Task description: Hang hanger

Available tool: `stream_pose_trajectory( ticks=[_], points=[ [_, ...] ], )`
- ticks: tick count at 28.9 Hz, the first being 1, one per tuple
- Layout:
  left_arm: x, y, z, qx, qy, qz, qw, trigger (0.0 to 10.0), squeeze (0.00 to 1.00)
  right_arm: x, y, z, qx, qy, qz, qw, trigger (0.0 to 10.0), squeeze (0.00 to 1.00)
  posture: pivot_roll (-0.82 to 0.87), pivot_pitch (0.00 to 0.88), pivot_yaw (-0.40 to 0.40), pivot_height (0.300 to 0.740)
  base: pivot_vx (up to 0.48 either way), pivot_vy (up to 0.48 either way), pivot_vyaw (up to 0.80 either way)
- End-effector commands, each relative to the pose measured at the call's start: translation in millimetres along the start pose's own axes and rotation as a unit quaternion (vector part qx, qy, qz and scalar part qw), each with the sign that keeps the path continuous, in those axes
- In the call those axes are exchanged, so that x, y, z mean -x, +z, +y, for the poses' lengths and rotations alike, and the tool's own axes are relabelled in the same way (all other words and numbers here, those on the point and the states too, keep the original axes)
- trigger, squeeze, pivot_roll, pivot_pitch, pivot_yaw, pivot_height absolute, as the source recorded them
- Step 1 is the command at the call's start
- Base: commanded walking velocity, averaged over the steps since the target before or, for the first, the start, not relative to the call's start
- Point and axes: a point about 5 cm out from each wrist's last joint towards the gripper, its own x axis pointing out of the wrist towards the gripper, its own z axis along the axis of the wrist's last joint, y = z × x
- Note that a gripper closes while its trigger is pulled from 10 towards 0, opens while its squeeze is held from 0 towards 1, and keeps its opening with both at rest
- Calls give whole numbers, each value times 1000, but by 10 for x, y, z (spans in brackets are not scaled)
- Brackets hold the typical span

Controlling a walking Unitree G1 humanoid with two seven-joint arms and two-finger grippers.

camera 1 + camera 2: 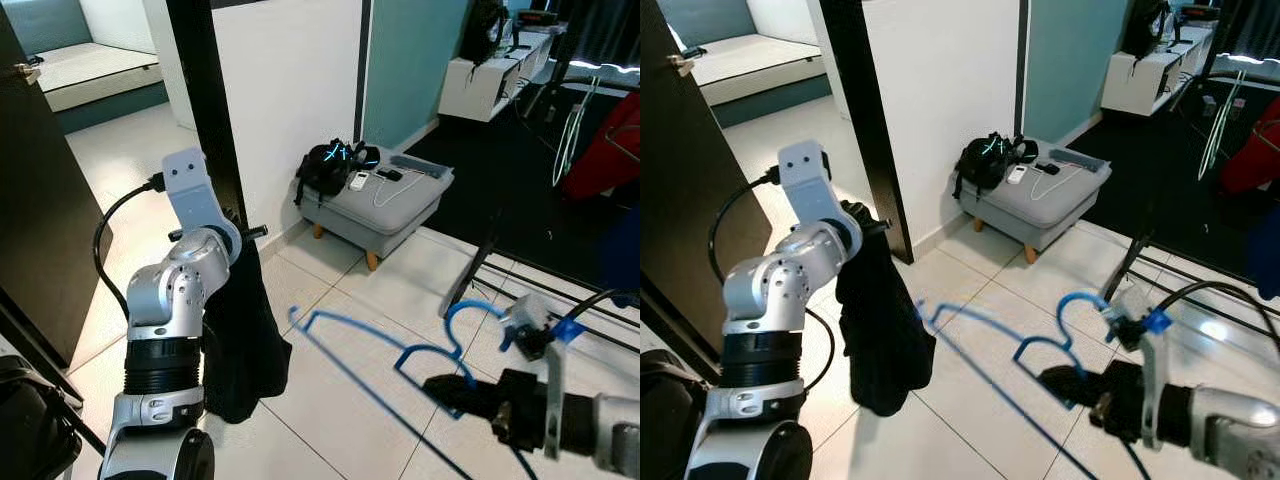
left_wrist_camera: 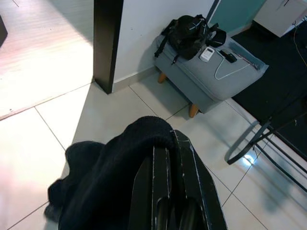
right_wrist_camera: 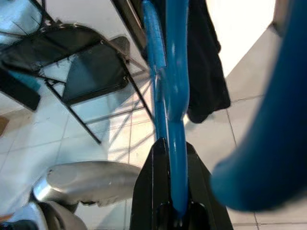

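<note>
Blue hanger (image 1: pixel 400 355) clamped in right hand (image 1: pixel 455 390) near the neck, held high over the tiled floor (image 1: pixel 330 420), hook (image 1: pixel 470 315) up. Light, thin, stiff, likely slick; best kept pinched close to the hook to stop swinging. Left hand (image 2: pixel 165 191) closed on a black cloth (image 1: pixel 240 340), soft and limp, hanging off it. Nearby: grey stool (image 1: pixel 385 205) with backpack (image 1: pixel 330 165), dark door frame (image 1: pixel 205 90), black rack legs (image 1: pixel 480 270) possibly snagging the hanger's long arm.

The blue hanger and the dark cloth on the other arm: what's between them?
Bare white floor tiles, in the left eye view, separate the blue hanger from the dark cloth.
</note>
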Motion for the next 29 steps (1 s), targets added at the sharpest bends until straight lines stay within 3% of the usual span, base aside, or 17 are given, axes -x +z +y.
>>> stream_pose_trajectory(
  ticks=[1, 6, 7, 10, 11, 14, 29],
  points=[
    [43, 57, -112, 9, -17, -17, 1000, 10000, 0, -205, 9, 69, 16, 16, 16, 1000, 10000, 0, -61, 0, 37, 740, 0, 0, 0],
    [43, 57, -112, 9, -17, -17, 1000, 10000, 0, -205, 9, 69, 16, 16, 16, 1000, 10000, 0, -61, 0, 37, 740, 0, 0, 0],
    [56, 58, -149, 10, -23, -17, 1000, 10000, 0, -347, 51, 62, 27, 10, 17, 999, 10000, 0, -60, 0, 36, 740, 0, 0, 0],
    [56, 58, -149, 10, -23, -17, 1000, 10000, 0, -347, 51, 62, 27, 10, 17, 999, 10000, 0, -60, 0, 36, 740, 0, 0, 0],
    [69, 67, -183, 11, -28, -18, 999, 10000, 0, -483, 111, 45, 37, 0, 15, 999, 10000, 0, -58, 0, 38, 740, 0, 0, 0],
    [78, 88, -236, 15, -34, -21, 999, 10000, 0, -622, 222, -36, 56, -34, 8, 998, 10000, 0, -51, 0, 33, 740, 0, 0, 0],
    [142, 106, -370, 33, -56, -18, 998, 10000, 0, -567, 322, -238, 67, -120, 5, 990, 10000, 0, -55, 0, 33, 740, 0, 0, 0]
  ],
)
